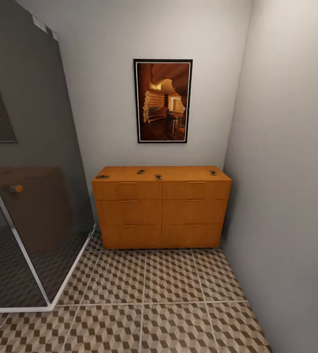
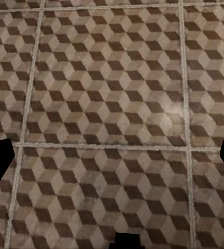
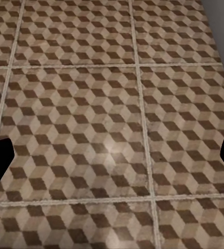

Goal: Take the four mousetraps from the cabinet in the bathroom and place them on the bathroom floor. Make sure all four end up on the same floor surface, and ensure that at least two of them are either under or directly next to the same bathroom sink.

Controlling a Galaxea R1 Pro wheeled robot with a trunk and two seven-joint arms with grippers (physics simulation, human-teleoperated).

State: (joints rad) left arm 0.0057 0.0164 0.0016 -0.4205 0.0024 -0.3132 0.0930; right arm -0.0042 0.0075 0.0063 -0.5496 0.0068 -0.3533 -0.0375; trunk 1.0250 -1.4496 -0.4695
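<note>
Four mousetraps lie on the cabinet (image 1: 161,208) top: one (image 1: 102,177) at its left front corner, two (image 1: 140,172) (image 1: 158,177) near the middle, one (image 1: 212,172) toward the right edge. Both grippers (image 2: 112,155) (image 3: 112,155) hang spread open above the bathroom floor (image 1: 173,299).

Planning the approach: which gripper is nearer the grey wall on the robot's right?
Right, probably. The right gripper hangs over floor tiles bordering the grey wall; the left gripper hangs over tiles away from it.

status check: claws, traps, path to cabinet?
Both claws open, empty, aimed at the floor. Four mousetraps sit atop the cabinet, none moved yet. Tiled path ahead unobstructed; glass shower enclosure on the left.
</note>
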